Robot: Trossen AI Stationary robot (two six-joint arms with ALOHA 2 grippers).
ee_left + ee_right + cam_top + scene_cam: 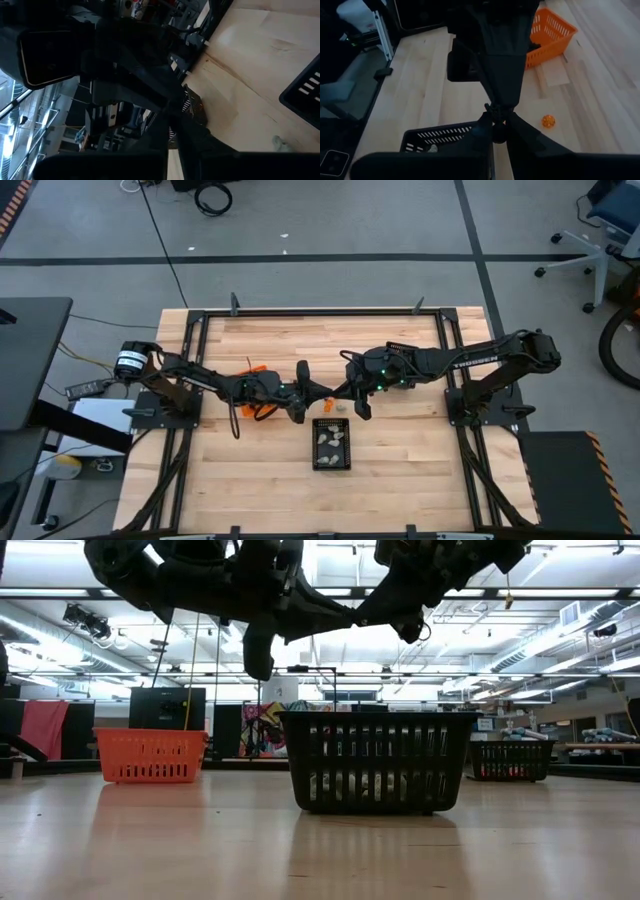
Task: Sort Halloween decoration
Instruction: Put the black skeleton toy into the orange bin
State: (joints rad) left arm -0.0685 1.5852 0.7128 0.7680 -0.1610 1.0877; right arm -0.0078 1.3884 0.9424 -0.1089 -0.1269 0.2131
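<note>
Both grippers meet in mid-air over the table's middle, just beyond the black mesh bin (345,463). My right gripper (495,125) is shut on a tiny black decoration piece (495,116). My left gripper (495,106) comes at it from the opposite side, its fingertips shut at the same piece. Several pale pieces (332,442) lie in the black bin. On the wood next to that bin lie an orange ball piece (548,121) and a pale piece (280,144). The orange bin (547,35) stands under my left arm. My left gripper's shut fingertips meet the black piece at its end away from my right gripper (495,110), coming level from the table's left. The piece is too small and dark to tell which part they have. My right gripper pinches the black piece's other end (496,121) between its two fingertips, slanting down from the table's right. The piece is clear of the table, above the wood beside the black bin.
A second black mesh bin (510,760) stands far off toward the right, at the back. The table's metal frame (320,311) runs round the wooden top. Bare wood lies toward the near edge and the far edge.
</note>
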